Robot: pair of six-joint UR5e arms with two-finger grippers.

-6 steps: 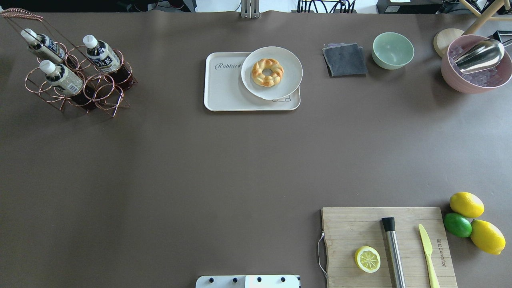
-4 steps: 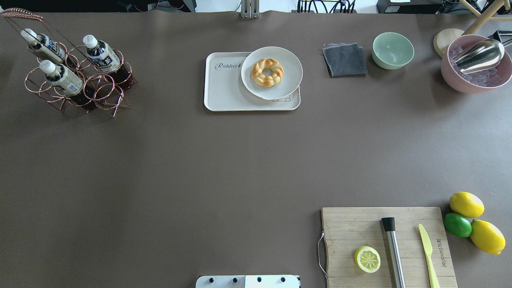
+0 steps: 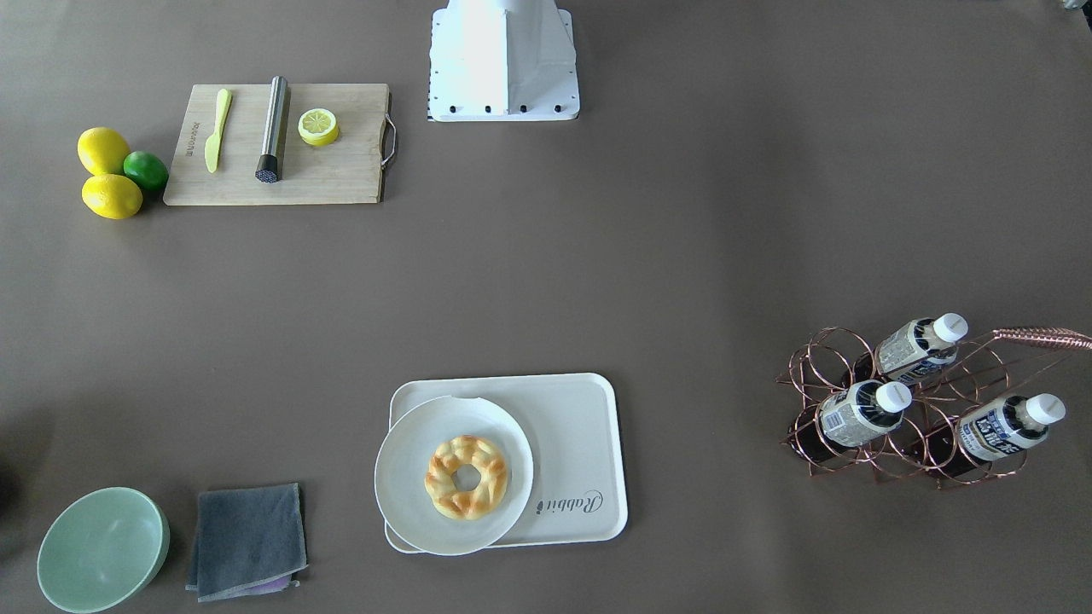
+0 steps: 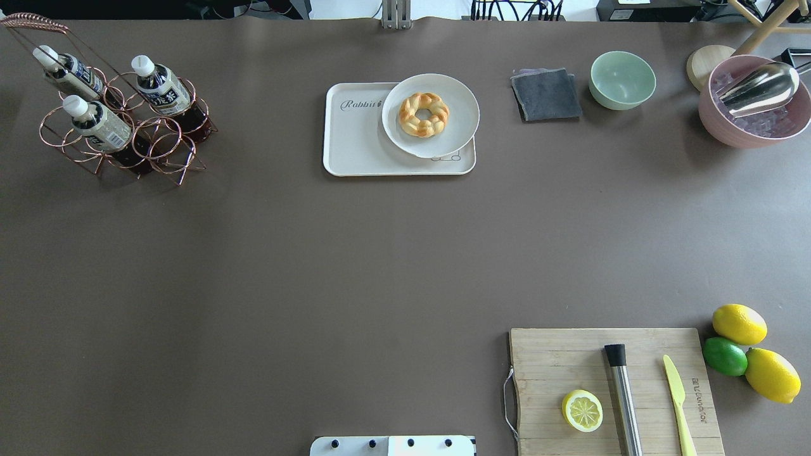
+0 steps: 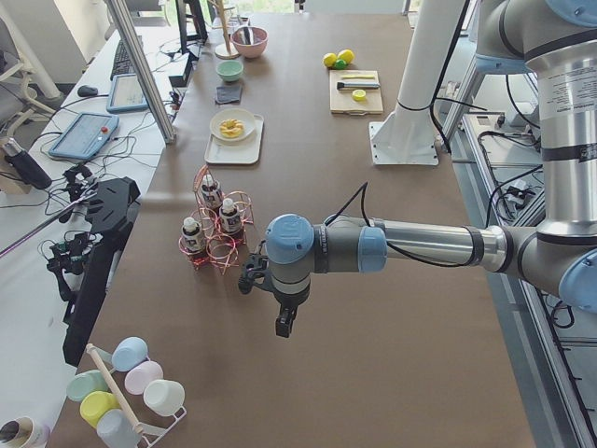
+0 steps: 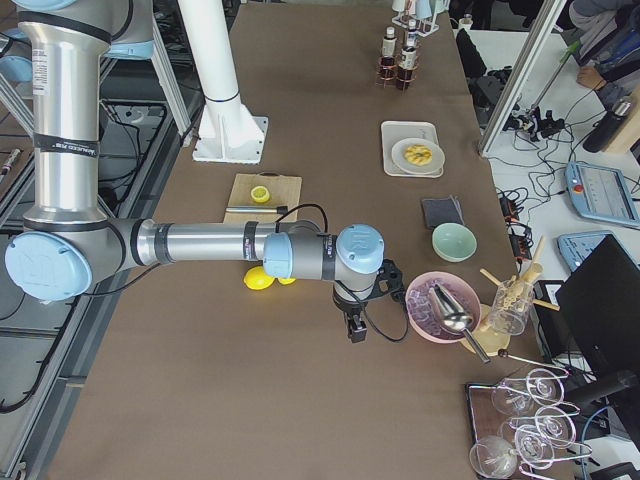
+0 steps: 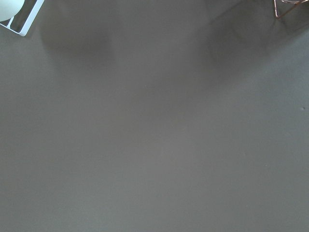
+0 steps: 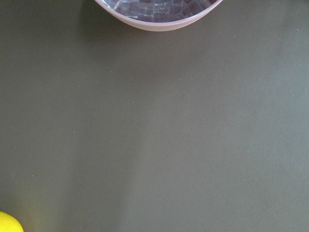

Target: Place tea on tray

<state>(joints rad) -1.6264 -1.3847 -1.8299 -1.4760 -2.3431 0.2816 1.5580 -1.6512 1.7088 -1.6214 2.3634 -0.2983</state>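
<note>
1. The brown table (image 4: 317, 266) fills the overhead frame.
2. The tray (image 4: 355, 142) lies at upper centre, with a plate (image 4: 459, 117) overlapping its right part.
3. A copper rack (image 4: 152, 136) stands at upper left.
4. The tea (image 4: 161, 87) leans in that rack beside two like bottles (image 4: 98, 123), well apart from the tray.
5. My left pincer (image 5: 283, 325) and right pincer (image 6: 355, 328) hang over bare table. I cannot tell whether they are spread or pressed together.

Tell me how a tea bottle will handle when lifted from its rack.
The tea bottle holds dark liquid, so probably heavy for its size. Rings of the wire rack surround it, so it may snag unless lifted straight. Tall and narrow, it could tip when set down.
</note>
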